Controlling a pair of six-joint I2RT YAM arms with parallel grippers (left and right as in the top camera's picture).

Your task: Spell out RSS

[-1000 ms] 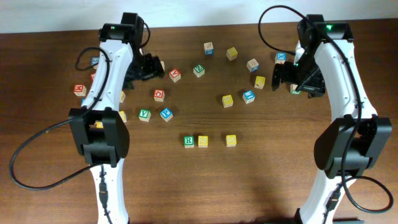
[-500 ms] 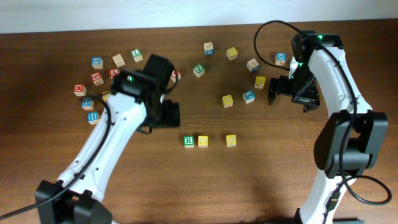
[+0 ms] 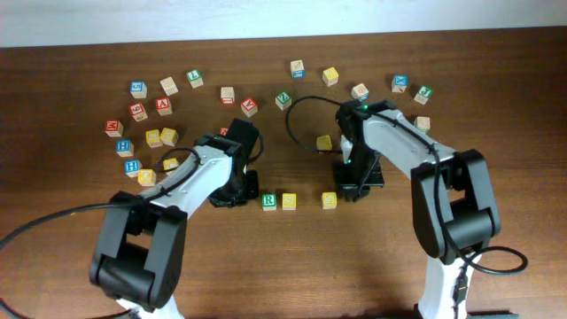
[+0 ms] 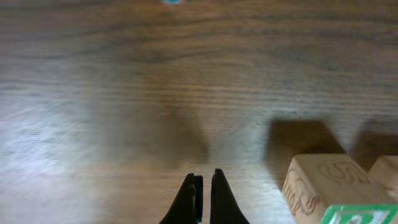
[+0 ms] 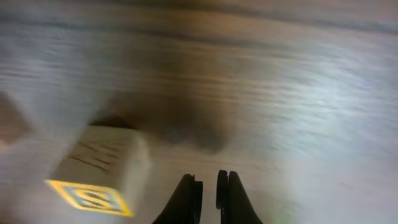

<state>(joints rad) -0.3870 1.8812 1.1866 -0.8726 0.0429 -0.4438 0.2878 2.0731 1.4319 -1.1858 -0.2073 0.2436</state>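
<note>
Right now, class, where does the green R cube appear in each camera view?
Overhead: R cube lower centre, just left of a yellow cube.
Left wrist: R cube in the bottom right corner, green border just showing.
Right wrist: not in it.
Shared landmark: the dark wooden table.

R cube [image 3: 269, 201] sat flat, green top w/ white R, approx midway btwn the left & right desk edges, well back from the far edge. First yellow cube [image 3: 289, 201] was right up against its right side, same row, letter S readable from overhead. Second yellow cube [image 3: 329, 200] lay further right, in line but apart from the pair. Left wrist cam: R cube [image 4: 320, 183] showed a bare wood side w/ engraved marks. Right wrist cam: second yellow cube [image 5: 99, 171] was blurred, yellow-framed top, poss. an S.
</note>
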